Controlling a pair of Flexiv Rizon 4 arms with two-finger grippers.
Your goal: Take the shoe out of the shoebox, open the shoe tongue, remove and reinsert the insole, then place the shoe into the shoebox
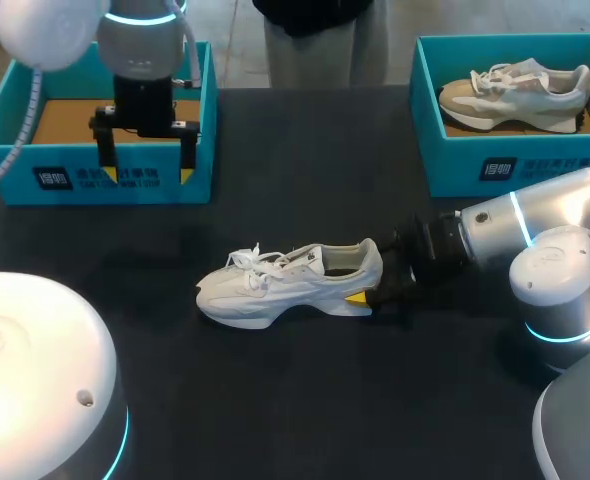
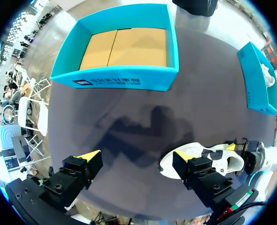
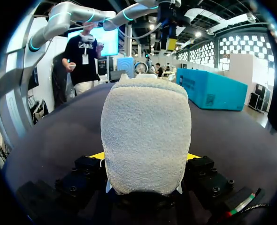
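Table (image 1: 305, 400): dark, matte, fills nearly the whole head view; in my left wrist view an arm's shadow (image 2: 143, 126) lies on it between the near box and the shoe. Left box (image 1: 10, 160): teal, at the far left corner, tan cardboard floor showing edge to edge. Right box (image 1: 535, 165): teal, same kind, at the far right corner, well apart from the left one; a tan shoe (image 1: 515, 90) lies in it, toe toward the table's middle. My right arm (image 1: 545, 250) comes in low from the right, wrist stretched level over the surface toward the middle. My left arm (image 1: 140, 30) hangs down at the far left, above the left box's front wall. Shoe (image 1: 285, 280): white, upright on its sole on the bare table, near the middle, well apart from both boxes, toe pointing left, laces tied, collar facing up. Its heel (image 3: 145, 126) faces my right wrist and fills the space between the fingers. Right gripper (image 1: 367, 287): pinching the shoe at the heel, a yellow tip pressed to each side. Left gripper (image 1: 145, 168): fingers spread wide, nothing between them, hanging over the left box's front edge, with the shoe lying beyond one finger in my wrist view.
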